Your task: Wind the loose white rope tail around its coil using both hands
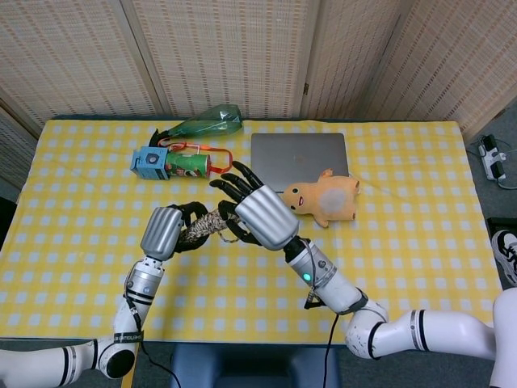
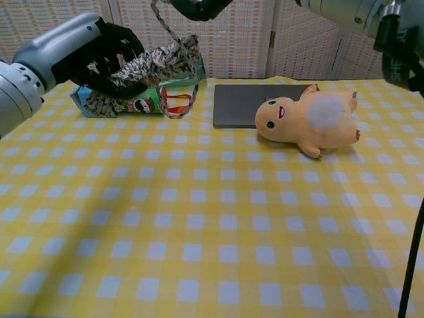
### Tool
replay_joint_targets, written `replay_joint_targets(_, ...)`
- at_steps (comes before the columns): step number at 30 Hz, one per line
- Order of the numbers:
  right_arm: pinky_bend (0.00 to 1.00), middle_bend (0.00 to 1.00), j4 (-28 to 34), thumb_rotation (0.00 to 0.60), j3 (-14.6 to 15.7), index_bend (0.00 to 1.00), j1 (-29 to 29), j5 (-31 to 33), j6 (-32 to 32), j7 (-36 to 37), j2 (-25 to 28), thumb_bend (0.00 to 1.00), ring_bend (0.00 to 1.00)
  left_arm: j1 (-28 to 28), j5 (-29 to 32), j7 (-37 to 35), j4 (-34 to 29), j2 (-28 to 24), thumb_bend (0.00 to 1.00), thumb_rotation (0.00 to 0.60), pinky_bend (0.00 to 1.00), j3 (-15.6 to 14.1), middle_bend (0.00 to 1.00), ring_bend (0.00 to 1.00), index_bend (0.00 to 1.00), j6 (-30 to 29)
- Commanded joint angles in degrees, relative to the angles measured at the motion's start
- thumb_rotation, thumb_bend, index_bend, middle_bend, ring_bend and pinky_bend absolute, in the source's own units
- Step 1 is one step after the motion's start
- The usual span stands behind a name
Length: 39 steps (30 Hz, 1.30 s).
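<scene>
1. In the head view, your right arm [image 1: 420, 331] sits lowest in the frame, nearest the camera. It reaches up to the right hand [image 1: 257, 212] at centre, whose dark fingers [image 1: 234, 184] are spread over the coil's end.
2. Your left hand [image 1: 166, 230], centre left, is closed around the rope coil [image 1: 203, 227], held above the table [image 1: 404, 259].
3. In the chest view, the coil [image 2: 149, 66] shows upper left in the left hand [image 2: 86, 50], well wound. A tail [image 2: 173, 99] hangs in a loop; a strand [image 2: 162, 23] rises to the right hand [image 2: 199, 8] at the top edge, which seems to pinch it, though the frame crops it.
4. Judging by that, most winding is done; the slack remains.
5. The yellow check cloth also holds a plush [image 2: 308, 119], laptop [image 2: 248, 103], can [image 1: 187, 164] and green bottle [image 1: 206, 123]; woven screens [image 1: 242, 48] stand behind.
</scene>
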<state>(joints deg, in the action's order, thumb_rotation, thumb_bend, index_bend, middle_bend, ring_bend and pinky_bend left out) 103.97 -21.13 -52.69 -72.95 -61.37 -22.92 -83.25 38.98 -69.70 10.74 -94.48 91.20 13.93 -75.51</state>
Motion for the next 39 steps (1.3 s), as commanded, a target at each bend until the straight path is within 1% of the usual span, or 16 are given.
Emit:
replay_joint_targets(1,0.04,0.21,-0.10,0.600,-0.17,0.68,-0.51,0.41,-0.22,-0.58,-0.39,0.57,0.15,0.31,0.67,0.34,-0.36,1.06,0.66,0.600,0.62,0.57,0.74,0.64,0.69,0.94)
replay_joint_targets(7,0.04,0.21,-1.27,0.600,-0.90,0.68,-1.41,2.28,-0.85,-1.56,-1.23,0.57,0.15,0.35,-0.38,-2.50,-1.06,2.02,0.66,0.600,0.62,0.88,0.74,0.64,0.69,2.14)
replay_joint_targets(11,0.04,0.21,-2.52,0.600,-1.17,0.68,-1.34,3.22,-1.64,-1.38,-1.22,0.57,0.15,-0.10,-1.29,-7.53,-1.92,2.00,0.66,0.600,0.61,1.14,0.74,0.64,0.69,3.23)
replay_joint_targets(14,0.04,0.21,-3.42,0.600,-1.16,0.68,-1.05,3.82,-1.92,-0.50,-1.00,0.57,0.15,-0.46,-1.83,-11.91,-2.49,1.60,0.66,0.600,0.61,1.55,0.74,0.64,0.69,4.18)
replay_joint_targets(20,0.04,0.21,-4.85,0.600,-0.72,0.68,-0.39,4.26,-2.22,1.37,-0.42,0.57,0.16,-1.21,-4.86,-19.56,-1.88,1.69,0.66,0.600,0.61,2.09,0.74,0.64,0.69,3.75)
replay_joint_targets(25,0.04,0.21,-5.89,0.600,-0.27,0.68,0.66,3.87,-2.81,4.17,0.10,0.57,0.16,-1.78,-6.43,-23.24,-1.82,1.44,0.66,0.600,0.61,2.78,0.74,0.64,0.69,2.79)
replay_joint_targets(29,0.04,0.21,-6.91,0.600,-0.09,0.68,1.31,3.95,-2.98,6.53,0.18,0.57,0.17,-2.05,-6.25,-26.80,-2.81,0.35,0.66,0.600,0.61,3.26,0.74,0.64,0.69,3.90)
replay_joint_targets(31,0.04,0.21,-7.07,0.600,-0.25,0.68,1.42,3.79,-2.97,8.20,-0.02,0.57,0.17,-1.99,-6.02,-26.81,-2.95,-0.14,0.66,0.600,0.61,3.21,0.74,0.64,0.69,4.59)
replay_joint_targets(35,0.04,0.21,-6.54,0.600,-0.80,0.68,1.33,2.89,-2.90,11.02,0.05,0.57,0.17,-1.62,-5.67,-23.35,-2.33,0.30,0.66,0.600,0.61,2.85,0.74,0.63,0.69,4.93)
replay_joint_targets(39,0.04,0.21,-6.25,0.600,-1.68,0.68,1.11,3.02,-2.75,12.66,0.40,0.57,0.17,-1.57,-5.75,-27.36,-2.97,0.33,0.66,0.600,0.60,3.11,0.74,0.63,0.69,6.12)
